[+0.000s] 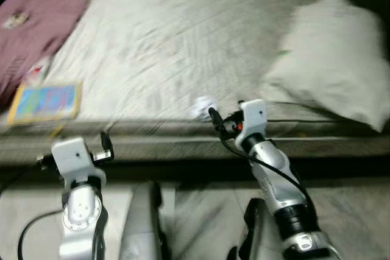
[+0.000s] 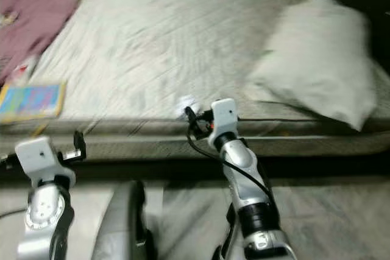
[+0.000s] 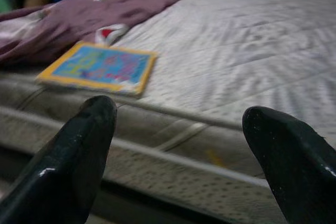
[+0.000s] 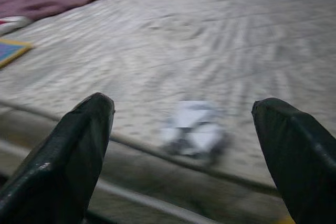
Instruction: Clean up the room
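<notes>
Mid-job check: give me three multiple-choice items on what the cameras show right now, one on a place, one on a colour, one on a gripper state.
1. Where does the crumpled paper lie?
A. on the floor beside the bed
B. on the mattress near its front edge, ahead of the right gripper
C. on top of the pillow

2. What colour is the border of the book?
A. yellow
B. black
C. green

3. How do the left gripper fingers stand?
A. shut on the book
B. shut with nothing between them
C. open, apart, with nothing held

Answers:
1 B, the right wrist view shows the paper on the mattress just past the open fingers.
2 A, a yellow frame runs round the blue cover.
3 C, the left wrist view shows a wide gap between the two black fingers, with the book lying beyond them.
</notes>
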{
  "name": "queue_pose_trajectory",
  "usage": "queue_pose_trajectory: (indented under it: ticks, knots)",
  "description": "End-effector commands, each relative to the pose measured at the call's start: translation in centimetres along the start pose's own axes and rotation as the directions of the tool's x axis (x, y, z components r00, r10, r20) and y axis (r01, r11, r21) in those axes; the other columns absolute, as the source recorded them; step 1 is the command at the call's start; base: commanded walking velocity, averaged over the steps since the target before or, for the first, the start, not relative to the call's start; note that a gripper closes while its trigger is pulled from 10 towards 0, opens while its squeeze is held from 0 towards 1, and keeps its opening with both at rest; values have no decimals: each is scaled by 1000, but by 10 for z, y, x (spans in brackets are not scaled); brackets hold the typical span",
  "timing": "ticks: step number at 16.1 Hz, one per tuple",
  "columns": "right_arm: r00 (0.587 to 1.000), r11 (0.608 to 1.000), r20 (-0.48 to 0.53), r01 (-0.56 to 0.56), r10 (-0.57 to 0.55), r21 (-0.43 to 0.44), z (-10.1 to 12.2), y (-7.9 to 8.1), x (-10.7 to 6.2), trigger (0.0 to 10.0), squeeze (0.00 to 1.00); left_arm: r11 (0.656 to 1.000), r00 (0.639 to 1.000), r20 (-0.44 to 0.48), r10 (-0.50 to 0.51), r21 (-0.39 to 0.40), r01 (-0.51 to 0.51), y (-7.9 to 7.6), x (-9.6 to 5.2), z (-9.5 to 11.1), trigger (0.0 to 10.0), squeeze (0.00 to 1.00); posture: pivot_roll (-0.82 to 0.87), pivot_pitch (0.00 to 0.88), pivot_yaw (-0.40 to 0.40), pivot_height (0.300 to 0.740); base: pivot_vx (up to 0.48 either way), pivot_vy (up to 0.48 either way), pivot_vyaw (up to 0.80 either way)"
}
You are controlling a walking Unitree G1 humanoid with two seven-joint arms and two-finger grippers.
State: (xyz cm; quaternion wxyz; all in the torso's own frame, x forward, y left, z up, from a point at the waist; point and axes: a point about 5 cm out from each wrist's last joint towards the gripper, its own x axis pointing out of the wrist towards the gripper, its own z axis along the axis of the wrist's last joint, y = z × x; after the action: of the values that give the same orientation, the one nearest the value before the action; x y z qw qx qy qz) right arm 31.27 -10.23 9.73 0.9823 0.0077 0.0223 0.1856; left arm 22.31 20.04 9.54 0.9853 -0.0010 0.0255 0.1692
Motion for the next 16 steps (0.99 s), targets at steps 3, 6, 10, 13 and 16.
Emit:
queue_pose_trajectory:
  ticks: [3,6,10,13,16]
  knots:
    - [1000,1000,8,0,1,-26,3,-3,0,10000,0,1000,1000,7,-9,-6,9,-4,1,3,10000,0,-1,55,-23,546,0,0,267]
    - [1000,1000,7,14,-14,-16,2,-5,0,10000,0,1000,1000,4,-15,-13,15,-4,0,2,10000,0,-5,61,-23,546,0,0,0]
    - [1000,1000,2,18,-18,-16,2,-6,0,10000,0,997,998,19,-67,-47,68,-10,-1,4,10000,0,-8,73,-31,546,158,0,0]
    - [1000,1000,-3,21,-21,-13,1,-6,1,10000,0,996,997,17,-72,-49,73,-10,-1,4,10000,0,-6,71,-32,546,333,0,0]
    - [1000,1000,0,22,-22,-8,1,-5,2,10000,0,996,997,17,-79,-50,79,-10,0,4,10000,0,-6,76,-28,546,274,0,0]
